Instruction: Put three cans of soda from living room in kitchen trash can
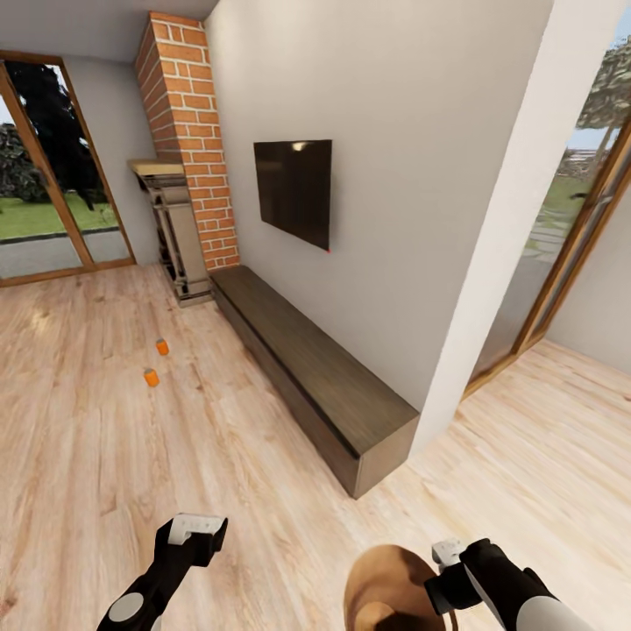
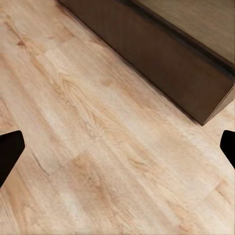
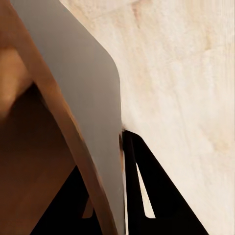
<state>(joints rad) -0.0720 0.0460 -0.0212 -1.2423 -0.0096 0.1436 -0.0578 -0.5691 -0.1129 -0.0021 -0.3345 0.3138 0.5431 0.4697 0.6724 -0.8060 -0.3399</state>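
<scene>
the right claw (image 1: 443, 574) is clamped on the rim of the tash can (image 1: 386, 587), one finger inside the coppery bowl and one outside against the pale grey wall (image 3: 83, 98), as the right wrist view shows; the bin is carried low at the robot's right front, mouth up. the left claw (image 1: 197, 526) hangs released and empty above bare wood floor (image 2: 107, 147), its dark fingertips (image 2: 10, 152) wide apart at the edges of the left wrist view. outward from the claws, 2 orange soda cans (image 1: 152, 378) (image 1: 162, 347) stand upright on the floor of the living room, ahead and to the robot's left, well apart from both claws and near each other, short of the brick fireplace (image 1: 188, 140). the free left claw is on their side and judged the nearer arm. each can's long axis is vertical, so a side grasp appears suitable. a dark low tv bench (image 1: 315, 377) runs along the wall under the tv (image 1: 294, 191), to the right of the cans. the base must close in first.
</scene>
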